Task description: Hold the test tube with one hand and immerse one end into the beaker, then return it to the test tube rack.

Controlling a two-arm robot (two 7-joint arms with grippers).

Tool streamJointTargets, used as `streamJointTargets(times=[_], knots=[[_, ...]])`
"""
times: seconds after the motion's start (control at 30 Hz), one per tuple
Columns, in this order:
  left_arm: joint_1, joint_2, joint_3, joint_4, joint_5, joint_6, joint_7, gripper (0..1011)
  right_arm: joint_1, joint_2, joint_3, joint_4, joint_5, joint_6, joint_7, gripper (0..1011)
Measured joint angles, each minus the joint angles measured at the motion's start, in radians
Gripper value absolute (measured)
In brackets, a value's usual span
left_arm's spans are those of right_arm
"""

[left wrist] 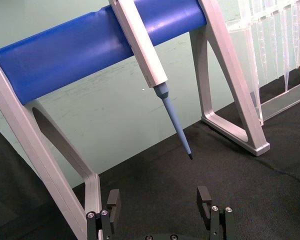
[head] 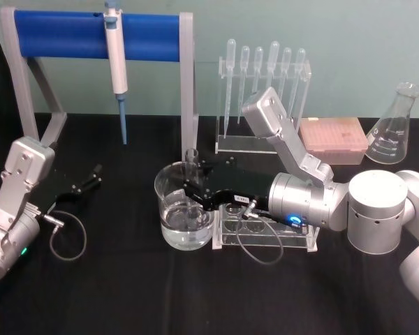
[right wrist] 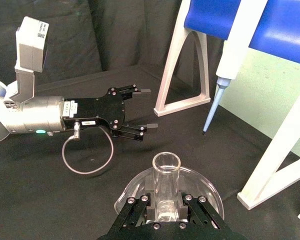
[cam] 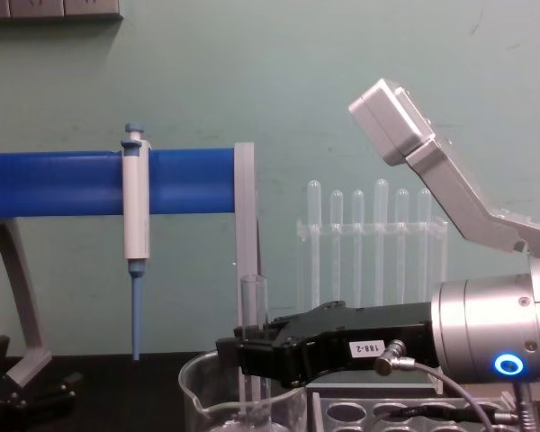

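1. Test tube (head: pixel 190 162) stands upright inside the beaker (head: pixel 169 209), near the wall on the rack side, with its open rim above the beaker's rim.
2. The right gripper (head: pixel 192 183) reaches in from the robot's right, lying level over the test tube rack (head: pixel 279 241). Its black fingers are clamped on the test tube on both sides, roughly halfway up its length.
3. In the right wrist view the tube's open mouth (right wrist: pixel 166 162) rises between the two finger pads (right wrist: pixel 189 202), with the beaker's curved rim (right wrist: pixel 135 182) around and below it.
4. In the chest view the tube (cam: pixel 253 310) runs straight down past the fingers into the beaker (cam: pixel 202 387). Whether its lower end is under the clear liquid (head: pixel 185 234) in the beaker's bottom cannot be told.
5. The beaker sits on the black table cover (head: pixel 126 293), touching or just beside the left end of the clear rack.
6. The left gripper (head: pixel 94 174) rests low on the table at the robot's left, well apart from the beaker. Its fingers are spread wide and hold nothing.
7. Behind it, a white-and-blue pipettor (head: pixel 116 56) hangs tip down from the blue bar of a grey stand (head: pixel 70 35).
8. At the back stand a clear rack of plastic pipettes (head: pixel 265 91), a pink tip box (head: pixel 333 138) and an Erlenmeyer flask (head: pixel 394 129).
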Motion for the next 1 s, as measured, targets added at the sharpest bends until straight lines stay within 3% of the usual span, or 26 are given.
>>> streamJointTargets(times=[1.0], knots=[[0.000, 0.000, 0.000, 0.000, 0.000, 0.000, 0.000, 1000, 0.000, 0.000, 0.000, 0.000, 0.000, 0.000, 0.000, 227]])
